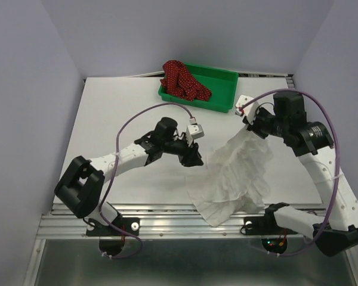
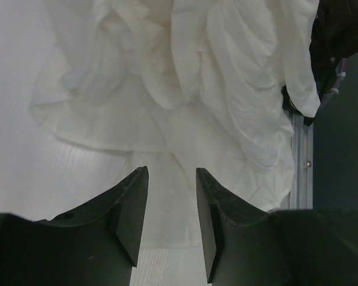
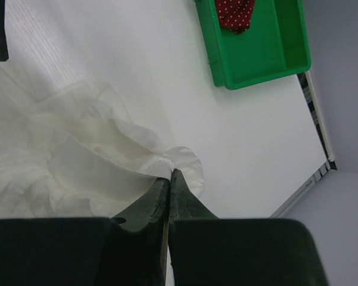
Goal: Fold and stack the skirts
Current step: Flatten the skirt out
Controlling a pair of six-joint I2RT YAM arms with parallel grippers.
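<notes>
Right fingers pinch white skirt aloft — left fingers low, parted

The white cloth skirt looks soft and matt; the plastic tray glossy.

Black-and-white arms, purple cables

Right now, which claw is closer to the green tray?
Right. The right gripper, shut on the white skirt, is just off the green tray; the left gripper sits farther off, mid-table.
</notes>
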